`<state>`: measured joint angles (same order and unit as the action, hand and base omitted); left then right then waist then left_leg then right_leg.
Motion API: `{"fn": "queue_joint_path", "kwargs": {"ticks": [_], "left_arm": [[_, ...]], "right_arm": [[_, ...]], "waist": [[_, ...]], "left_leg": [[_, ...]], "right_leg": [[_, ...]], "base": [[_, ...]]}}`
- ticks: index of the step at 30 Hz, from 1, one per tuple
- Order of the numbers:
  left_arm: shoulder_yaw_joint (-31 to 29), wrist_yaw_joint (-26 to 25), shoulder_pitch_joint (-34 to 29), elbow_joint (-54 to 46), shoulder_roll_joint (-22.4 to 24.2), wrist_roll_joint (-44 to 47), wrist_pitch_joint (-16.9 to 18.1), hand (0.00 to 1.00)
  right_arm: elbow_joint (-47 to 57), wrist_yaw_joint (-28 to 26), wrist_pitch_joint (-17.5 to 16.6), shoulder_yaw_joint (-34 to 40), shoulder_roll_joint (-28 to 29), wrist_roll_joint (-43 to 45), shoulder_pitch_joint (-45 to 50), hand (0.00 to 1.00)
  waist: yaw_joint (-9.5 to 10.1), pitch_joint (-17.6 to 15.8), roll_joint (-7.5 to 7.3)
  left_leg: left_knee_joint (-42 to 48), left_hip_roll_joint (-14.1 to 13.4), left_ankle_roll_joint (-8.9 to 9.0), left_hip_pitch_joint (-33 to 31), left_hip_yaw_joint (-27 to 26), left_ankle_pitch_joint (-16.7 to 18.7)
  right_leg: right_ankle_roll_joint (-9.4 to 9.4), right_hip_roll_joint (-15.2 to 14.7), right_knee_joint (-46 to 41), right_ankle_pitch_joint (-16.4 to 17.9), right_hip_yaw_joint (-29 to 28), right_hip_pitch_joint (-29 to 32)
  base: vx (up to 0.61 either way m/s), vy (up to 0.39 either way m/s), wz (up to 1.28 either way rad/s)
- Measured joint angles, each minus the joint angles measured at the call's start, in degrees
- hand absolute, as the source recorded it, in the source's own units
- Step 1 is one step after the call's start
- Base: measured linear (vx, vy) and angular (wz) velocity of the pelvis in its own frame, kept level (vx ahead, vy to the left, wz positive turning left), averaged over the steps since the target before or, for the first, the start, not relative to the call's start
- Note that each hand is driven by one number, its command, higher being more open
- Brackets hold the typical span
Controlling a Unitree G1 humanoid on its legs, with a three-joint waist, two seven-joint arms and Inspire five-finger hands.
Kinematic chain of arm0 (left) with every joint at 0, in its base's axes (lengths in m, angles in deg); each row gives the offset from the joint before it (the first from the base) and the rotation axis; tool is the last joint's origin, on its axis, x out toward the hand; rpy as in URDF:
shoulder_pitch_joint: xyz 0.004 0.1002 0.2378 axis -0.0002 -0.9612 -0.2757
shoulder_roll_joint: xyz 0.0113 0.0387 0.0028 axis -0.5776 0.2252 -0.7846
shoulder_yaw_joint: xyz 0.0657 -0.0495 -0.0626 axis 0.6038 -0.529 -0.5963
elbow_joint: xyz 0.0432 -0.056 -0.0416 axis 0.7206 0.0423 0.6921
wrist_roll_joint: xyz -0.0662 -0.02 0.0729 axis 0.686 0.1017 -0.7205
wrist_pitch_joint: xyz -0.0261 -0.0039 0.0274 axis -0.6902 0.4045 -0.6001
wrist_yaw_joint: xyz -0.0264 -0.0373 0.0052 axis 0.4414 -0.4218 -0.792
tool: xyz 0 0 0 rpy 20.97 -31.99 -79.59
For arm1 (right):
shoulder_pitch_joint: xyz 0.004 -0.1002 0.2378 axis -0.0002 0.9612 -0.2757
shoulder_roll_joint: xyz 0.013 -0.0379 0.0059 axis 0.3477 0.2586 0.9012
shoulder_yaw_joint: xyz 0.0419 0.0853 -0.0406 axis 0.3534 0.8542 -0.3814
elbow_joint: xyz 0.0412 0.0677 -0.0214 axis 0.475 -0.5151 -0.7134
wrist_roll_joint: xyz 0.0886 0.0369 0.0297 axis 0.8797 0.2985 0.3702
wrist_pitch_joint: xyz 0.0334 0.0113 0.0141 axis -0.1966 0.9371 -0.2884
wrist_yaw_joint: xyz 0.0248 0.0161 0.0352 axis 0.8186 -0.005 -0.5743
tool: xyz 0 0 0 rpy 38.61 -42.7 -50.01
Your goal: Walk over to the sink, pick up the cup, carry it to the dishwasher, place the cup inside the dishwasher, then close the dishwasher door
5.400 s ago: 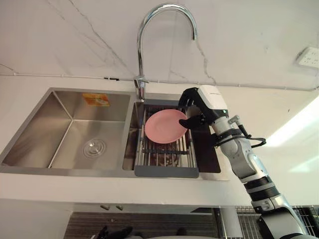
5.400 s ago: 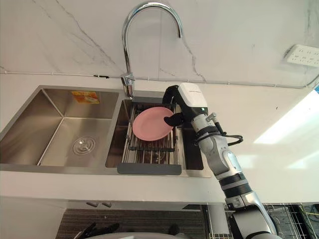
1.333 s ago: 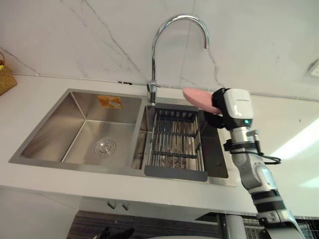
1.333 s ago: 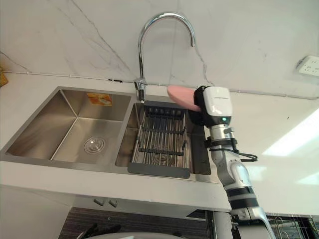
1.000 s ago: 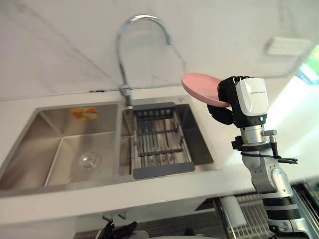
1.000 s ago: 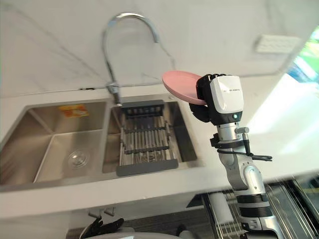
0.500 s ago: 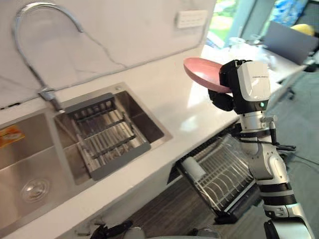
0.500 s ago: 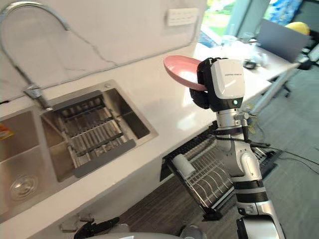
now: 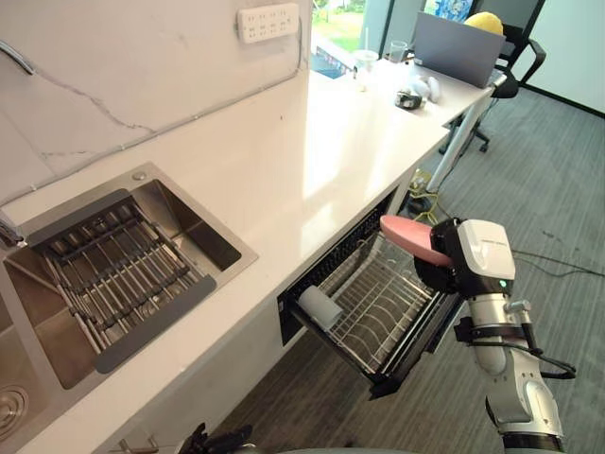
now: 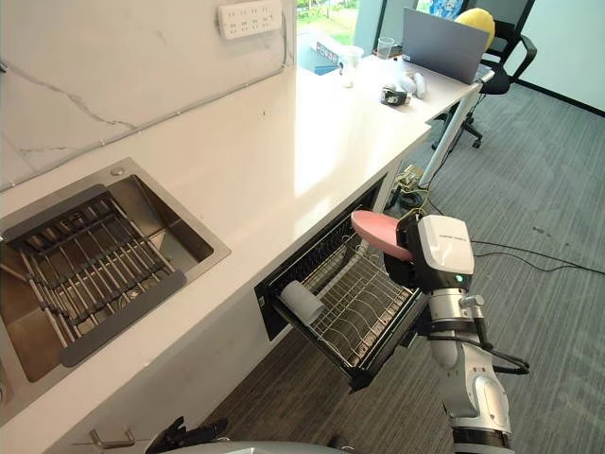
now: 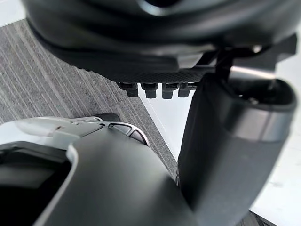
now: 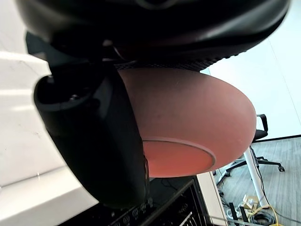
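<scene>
right hand (image 9: 446, 272) is curled tight on the rim of the pink plate (image 9: 414, 239) (no cup here), holding it flat just above the pulled-out dishwasher rack (image 9: 376, 314), i'd guess so it can drop into the tines.

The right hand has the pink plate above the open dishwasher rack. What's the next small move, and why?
Probably lower the right hand toward the wire rack. Its fingers and thumb are pinching the pink plate, which lies nearly flat above the pulled-out rack and isn't touching the wires, so it seems ready to come down.
</scene>
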<state>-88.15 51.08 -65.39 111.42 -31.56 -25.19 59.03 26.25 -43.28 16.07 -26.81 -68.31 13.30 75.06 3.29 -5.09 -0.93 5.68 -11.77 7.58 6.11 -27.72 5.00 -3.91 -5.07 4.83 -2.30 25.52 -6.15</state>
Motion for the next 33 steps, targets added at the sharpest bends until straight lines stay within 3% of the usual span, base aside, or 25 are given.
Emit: {"fn": "queue_joint_path", "kwargs": {"ticks": [5,8,9,13,16,21,22,27,33], "left_arm": [[0.1,1.3,0.2,-0.4,0.5,-1.1,1.1,1.00],[1.0,2.5,3.0,-0.4,0.2,-0.2,1.2,1.00],[2.7,3.1,5.4,-0.4,-0.4,0.8,1.2,1.00],[6.2,3.7,11.3,-0.5,-1.2,5.7,0.8,1.00],[7.0,3.6,13.4,-1.3,-1.0,9.0,0.6,1.00],[10.3,3.4,15.7,-2.2,-0.9,12.7,-0.1,1.00],[11.0,3.4,16.0,-2.7,-0.9,13.4,-0.4,1.00],[11.9,3.5,16.9,-3.1,-0.8,13.7,-1.1,1.00],[12.5,4.4,17.0,-3.8,-0.8,14.6,-1.4,1.00]], "right_arm": [[-9.7,0.7,1.0,-0.7,1.5,-2.8,0.2,0.00],[-13.3,3.7,3.1,-1.7,1.2,-2.8,-3.3,0.00],[-17.4,5.9,5.2,-2.6,-0.1,-2.7,-8.7,0.00],[-30.3,10.0,12.3,-6.2,-5.1,-1.4,-24.7,0.00],[-36.2,12.4,15.5,-9.4,-7.6,1.7,-32.8,0.00],[-42.5,14.0,18.4,-14.1,-11.0,6.2,-42.9,0.00],[-44.0,14.0,19.3,-15.4,-11.6,6.9,-45.6,1.00],[-45.8,14.1,21.9,-17.9,-13.1,13.2,-50.3,1.00],[-45.8,14.6,23.1,-17.8,-13.3,19.5,-50.8,1.00]], "waist": [[0.05,-1.0,0.83],[0.07,-4.0,1.78],[0.06,-6.7,2.24],[0.44,-14.1,3.27],[1.04,-17.3,3.90],[2.45,-19.6,5.26],[2.62,-20.0,5.59],[3.71,-20.5,5.79],[3.67,-20.7,6.15]], "left_leg": [[-2.3,2.1,-1.06,-1.6,1.0,-1.6],[-1.3,2.5,-2.31,-7.6,1.4,-2.5],[-0.7,2.7,-3.03,-10.9,1.4,-3.1],[0.4,3.9,-4.57,-16.3,2.2,-4.3],[0.7,4.8,-5.36,-19.3,2.9,-4.8],[1.1,5.8,-5.90,-22.6,3.5,-5.0],[1.1,6.1,-5.97,-23.0,3.6,-5.0],[1.2,6.8,-6.48,-23.8,3.8,-4.8],[1.7,7.2,-6.64,-23.8,4.3,-4.7]], "right_leg": [[-0.71,-1.7,0.0,-0.9,1.4,1.8],[-0.57,-3.0,-2.8,-1.3,1.7,8.5],[-0.48,-4.0,-5.5,-1.3,2.0,12.7],[0.07,-6.2,-9.1,-1.5,2.8,18.6],[0.43,-7.4,-10.0,-1.9,3.2,21.5],[0.46,-8.5,-10.0,-2.7,3.4,24.4],[0.41,-8.7,-10.0,-2.9,3.4,24.7],[0.30,-9.4,-10.0,-3.1,3.4,25.4],[0.24,-9.9,-10.0,-3.1,3.4,25.2]], "base": [[-0.07,0.065,0.14],[-0.11,0.062,0.05],[-0.12,0.049,-0.01],[-0.15,0.060,0.12],[-0.07,0.072,0.15],[0.00,0.050,0.10],[0.02,0.057,0.05],[0.03,0.038,0.03],[0.01,0.006,0.00]]}}
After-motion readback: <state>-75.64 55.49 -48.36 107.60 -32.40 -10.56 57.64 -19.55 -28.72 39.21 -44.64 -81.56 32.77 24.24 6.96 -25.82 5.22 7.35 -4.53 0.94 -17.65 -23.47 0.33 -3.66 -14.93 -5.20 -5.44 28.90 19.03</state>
